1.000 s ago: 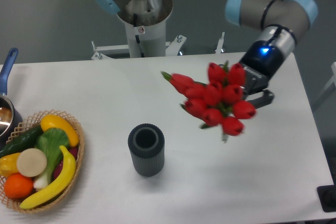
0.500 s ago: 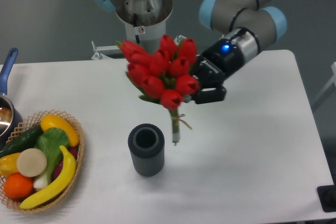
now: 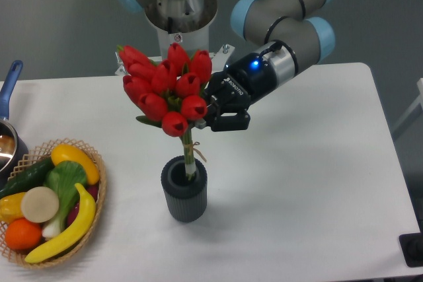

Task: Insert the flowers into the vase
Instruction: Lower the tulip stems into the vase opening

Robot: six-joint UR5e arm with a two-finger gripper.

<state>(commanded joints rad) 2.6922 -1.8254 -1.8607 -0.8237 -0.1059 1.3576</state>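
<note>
The flowers, a tied bunch of red tulip buds with pale stems, are held nearly upright by my gripper, which is shut on the bunch just below the buds. The stem ends hang just above the round mouth of the vase, a short dark grey ribbed cylinder standing on the white table. The gripper sits to the right of the bunch and above the vase. Its fingertips are partly hidden behind the buds.
A wicker basket of fruit and vegetables stands at the left front. A pot with a blue handle is at the left edge. The arm's base column stands behind the table.
The gripper has carried the flowers to the left and raised them slightly, turning them upright. The stem ends, which hung beside the vase, now hang over its mouth.
</note>
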